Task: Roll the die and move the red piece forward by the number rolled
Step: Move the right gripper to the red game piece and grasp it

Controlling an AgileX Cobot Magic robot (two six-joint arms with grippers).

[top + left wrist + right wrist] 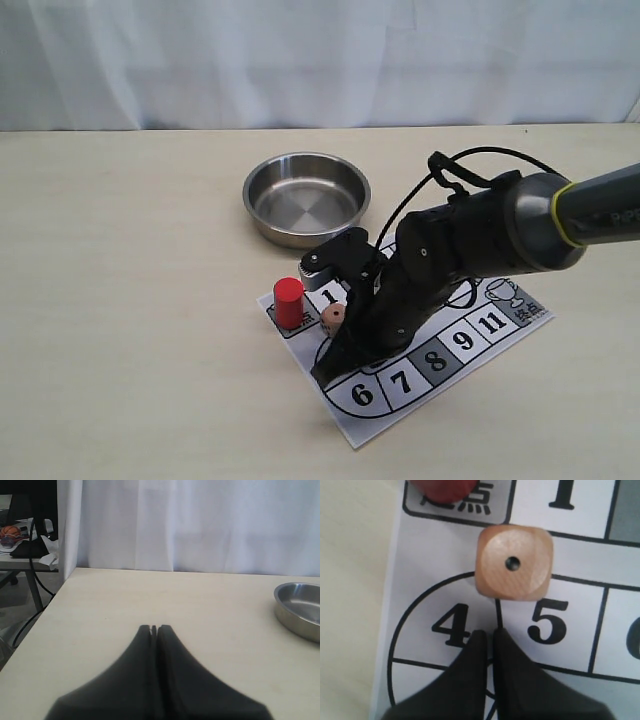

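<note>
The tan die (333, 317) lies on the paper game board (521, 334), one pip facing up in the right wrist view (514, 562). It rests just past squares 4 and 5. The red piece (289, 301) stands upright on the start square left of the die; only its lower edge (442, 490) shows in the right wrist view. My right gripper (490, 632) is shut with nothing in it, its tips low over the line between 4 and 5, a short way from the die (325, 368). My left gripper (155, 628) is shut and empty over bare table.
An empty steel bowl (306, 198) sits behind the board, also seen at the edge of the left wrist view (300, 610). The right arm (470, 240) covers the board's middle squares. A white curtain backs the table; the table's edge (50, 605) drops off by the left arm.
</note>
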